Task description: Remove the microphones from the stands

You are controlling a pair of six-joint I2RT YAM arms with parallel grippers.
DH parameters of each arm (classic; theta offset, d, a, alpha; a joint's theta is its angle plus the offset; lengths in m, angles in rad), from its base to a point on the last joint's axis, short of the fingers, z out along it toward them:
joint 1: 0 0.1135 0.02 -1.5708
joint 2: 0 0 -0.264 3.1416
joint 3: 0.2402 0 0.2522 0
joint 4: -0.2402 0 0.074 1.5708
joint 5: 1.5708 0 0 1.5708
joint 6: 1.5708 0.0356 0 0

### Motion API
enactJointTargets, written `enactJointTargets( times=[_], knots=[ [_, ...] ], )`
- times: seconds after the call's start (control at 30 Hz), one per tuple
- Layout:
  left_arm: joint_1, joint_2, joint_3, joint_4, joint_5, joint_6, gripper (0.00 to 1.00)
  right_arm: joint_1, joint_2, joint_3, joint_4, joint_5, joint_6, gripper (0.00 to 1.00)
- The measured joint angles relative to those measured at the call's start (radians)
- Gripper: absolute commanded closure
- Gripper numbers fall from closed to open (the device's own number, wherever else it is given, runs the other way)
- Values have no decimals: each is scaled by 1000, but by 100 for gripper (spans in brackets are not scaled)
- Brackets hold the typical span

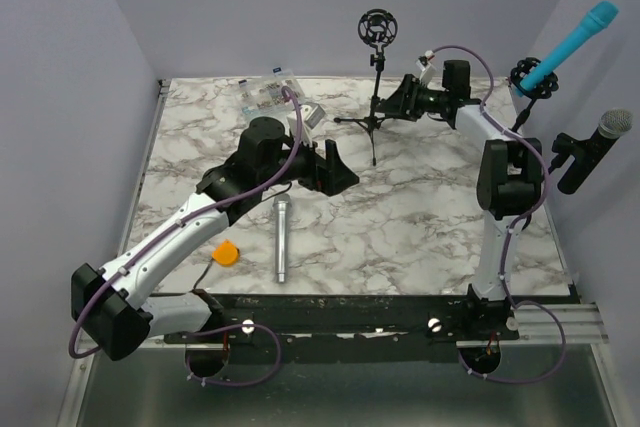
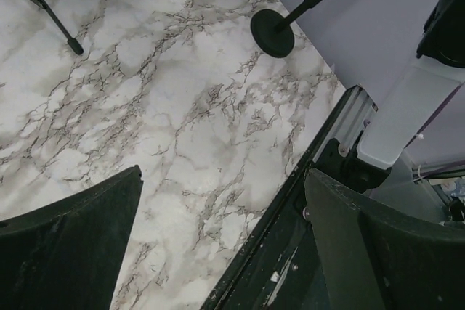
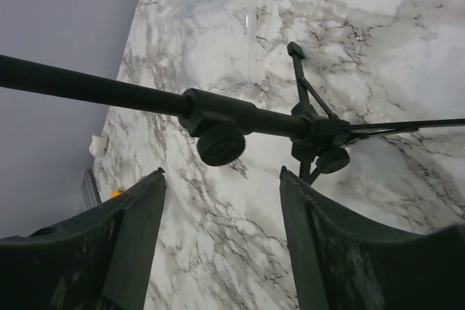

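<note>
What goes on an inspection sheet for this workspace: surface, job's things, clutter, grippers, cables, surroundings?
Surface: marble table.
Job's things: silver mic lies flat on the table; tripod stand upright, its mount empty.
Clutter: plastic box at the far edge; orange item near the left arm.
Grippers: left gripper open, empty; right gripper open at the stand's pole, not clamping.
Cables: purple cables loop along both arms.
Surroundings: teal mic and black mic mounted at the right edge; grey walls.
</note>
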Motion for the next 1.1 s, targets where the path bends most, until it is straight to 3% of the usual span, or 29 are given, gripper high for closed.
enactJointTargets(
  times=[0.4,0.5,0.73,1.03,1.1],
  knots=[
    [-13,-54,-13,-18,18,23,10,-55,158,199,-34,-212,-40,49],
    [-13,-90,-13,-28,19,30,10,-53,172,210,-18,-251,-28,58],
    [-13,-120,-13,-63,18,49,10,-51,197,244,6,-290,5,68],
    [-15,-142,-51,-72,18,59,10,-51,230,260,84,-329,75,65],
    [-15,-153,-63,-79,18,59,10,-48,233,261,103,-332,89,71]
  ],
)
